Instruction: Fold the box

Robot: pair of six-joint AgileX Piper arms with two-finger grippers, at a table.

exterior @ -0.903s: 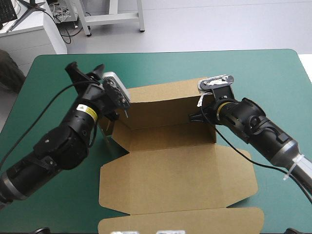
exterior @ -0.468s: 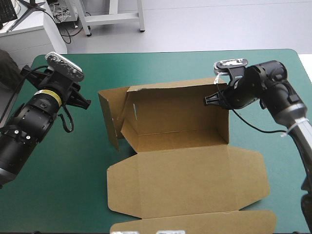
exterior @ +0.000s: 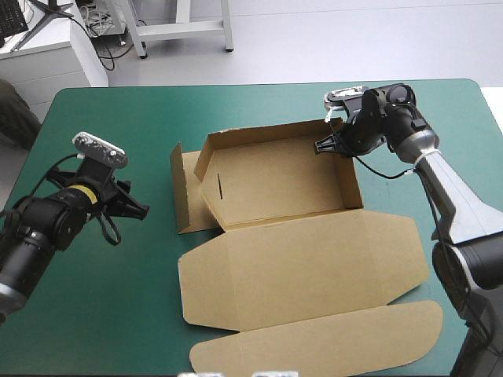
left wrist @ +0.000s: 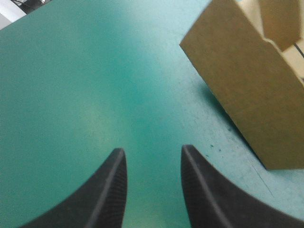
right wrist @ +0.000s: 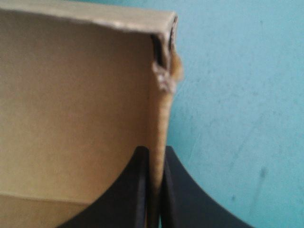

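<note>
The right gripper (right wrist: 155, 187) pinches the thin right wall of the brown box (exterior: 275, 188); the left gripper (left wrist: 153, 185) stands open and empty over the smooth teal-green cover (left wrist: 85, 80).

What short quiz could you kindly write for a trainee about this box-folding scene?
1. True or false: the left claw is gripping the brown board box.
2. What is the right claw shut on? A: a loose flap. B: a raised wall of the box. C: nothing.
3. Fill in: the box's lid lies ____ on the teal-green table cover.

Key: 1 false, it is open over the bare cover; 2 B; 3 flat.
</note>
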